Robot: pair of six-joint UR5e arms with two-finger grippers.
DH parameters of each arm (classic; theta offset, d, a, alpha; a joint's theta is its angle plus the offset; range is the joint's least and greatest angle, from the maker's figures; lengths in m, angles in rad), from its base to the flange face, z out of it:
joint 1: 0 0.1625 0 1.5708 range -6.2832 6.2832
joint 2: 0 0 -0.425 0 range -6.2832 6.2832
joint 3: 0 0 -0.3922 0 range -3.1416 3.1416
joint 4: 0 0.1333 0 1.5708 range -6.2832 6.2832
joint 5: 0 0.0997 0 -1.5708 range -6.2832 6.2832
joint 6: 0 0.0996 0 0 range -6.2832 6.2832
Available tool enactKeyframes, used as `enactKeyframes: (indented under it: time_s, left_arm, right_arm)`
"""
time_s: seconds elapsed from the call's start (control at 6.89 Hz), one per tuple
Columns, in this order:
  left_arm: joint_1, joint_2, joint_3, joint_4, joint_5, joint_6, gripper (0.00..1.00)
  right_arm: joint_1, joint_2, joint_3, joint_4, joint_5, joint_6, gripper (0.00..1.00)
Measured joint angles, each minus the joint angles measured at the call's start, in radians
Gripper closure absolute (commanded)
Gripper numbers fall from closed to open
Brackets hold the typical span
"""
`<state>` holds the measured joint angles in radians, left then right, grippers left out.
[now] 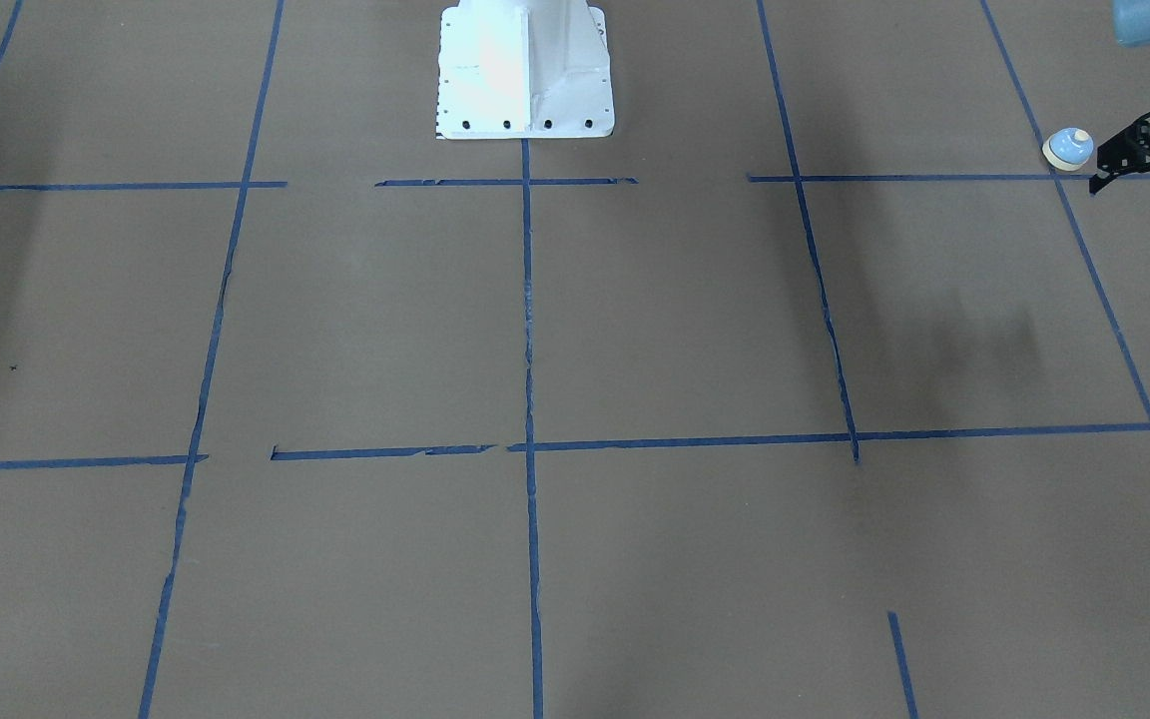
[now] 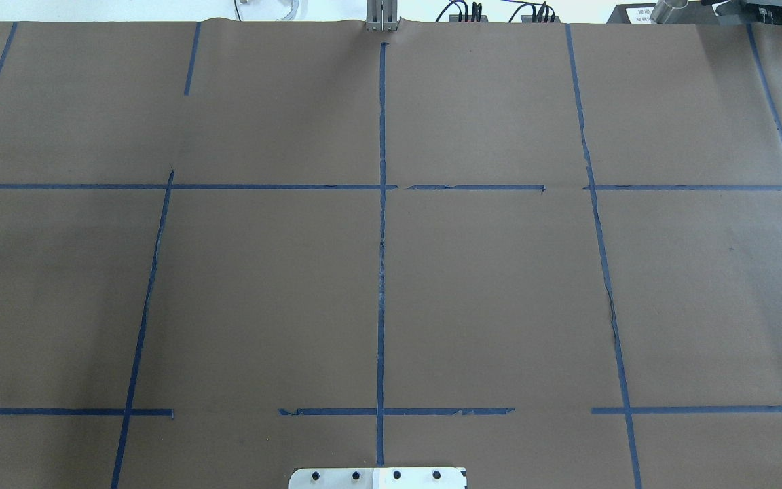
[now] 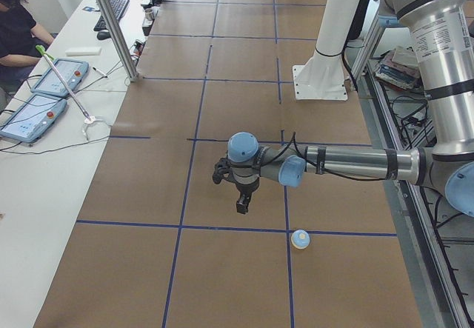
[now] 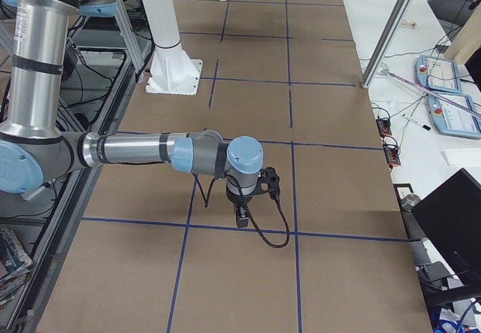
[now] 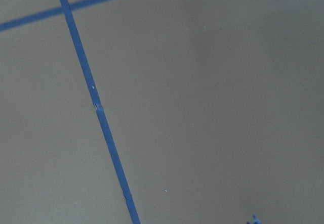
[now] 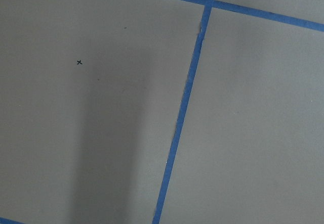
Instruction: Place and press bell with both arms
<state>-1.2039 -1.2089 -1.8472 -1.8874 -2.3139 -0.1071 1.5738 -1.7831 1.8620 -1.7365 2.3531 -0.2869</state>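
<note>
Nearest the desk's [image 3: 237, 269] left end, close to the robot-side edge, the bell [image 3: 299, 239] sits on a crossing of blue tape [image 3: 222, 229]. It looks upright, nothing touching it. It is a small smooth dome, light blue, with a cream base ring and a round cream button on top. It looks hard and slick, so I'd expect it to slip if pinched high on the curve.

A little further in, the left gripper [image 1: 1132, 192] hangs above the desk, near the bell but apart from it. Its black skeletal fingers are spread and hold nothing. The left arm [image 3: 355, 163] reaches out low and level from the robot-side edge.

I judge this to be the approach before the pick. Next I'd want the spread fingers centred over the bell and lowered to the base ring. Then they close, and the bell goes toward the desk's middle, where both arms can reach.

The desk is covered in matte brown paper, and the tape grid on it is torn in places. At the middle of the robot-side edge stands the white bolted pedestal [image 1: 525, 70].

Toward the far right end, the right arm [image 4: 135, 150] holds the right gripper [image 4: 242, 214] over the paper. Only a side view shows it, so I cannot tell how its fingers stand. It should press the button later.
</note>
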Motion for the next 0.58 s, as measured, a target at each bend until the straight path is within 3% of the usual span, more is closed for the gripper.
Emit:
enactKeyframes:
  time_s: [0.29, 0.58]
  left_arm:
    - [0.12, 0.098, 0.072, -0.179, 0.028, -0.079, 0.0]
    - [0.227, 0.123, 0.135, -0.23, 0.032, -0.114, 0.0]
  right_arm:
    - [0.0, 0.0, 0.005, 0.0, 0.0, 0.0, 0.0]
    - [0.0, 0.0, 0.012, 0.0, 0.0, -0.001, 0.0]
